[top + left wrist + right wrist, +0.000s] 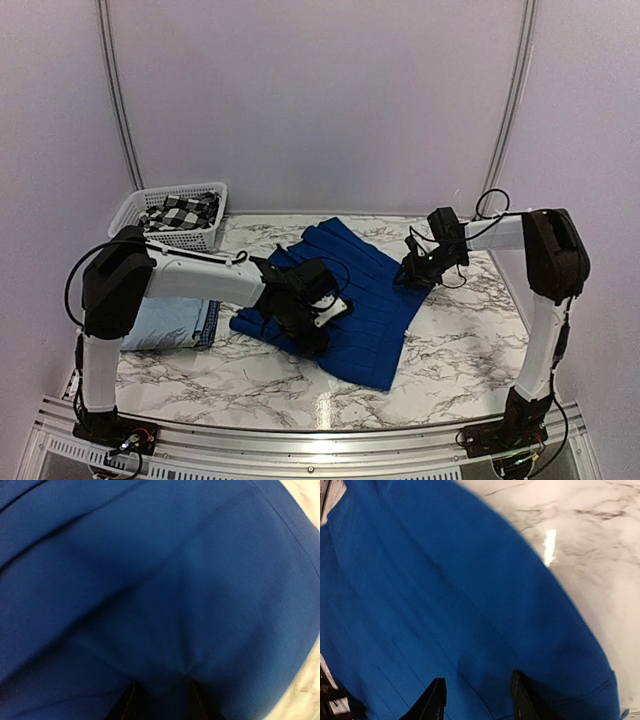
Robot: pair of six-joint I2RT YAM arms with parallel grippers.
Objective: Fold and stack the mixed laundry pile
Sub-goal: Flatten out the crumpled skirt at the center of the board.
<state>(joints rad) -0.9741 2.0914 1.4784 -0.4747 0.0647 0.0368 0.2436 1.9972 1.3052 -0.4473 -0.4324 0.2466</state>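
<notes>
The royal-blue skirt (355, 295) lies spread on the marble table. My left gripper (318, 322) is low over the skirt's near-left part. In the left wrist view blue cloth (150, 580) fills the frame, and the left gripper (162, 700) has its dark fingers (125, 707) apart, with cloth between them. My right gripper (415, 270) is at the skirt's right edge. In the right wrist view the gripper (477, 692) is open just above the blue cloth (445, 590). The buffalo-check flannel (180, 212) lies in the basket. The folded pale blue T-shirt (165, 322) lies at the left, with small-checked navy cloth (209, 324) at its edge.
The white lattice basket (135, 212) stands at the back left corner. Bare marble table (460, 340) shows right of and in front of the skirt, and in the right wrist view (580, 540). White walls enclose the table.
</notes>
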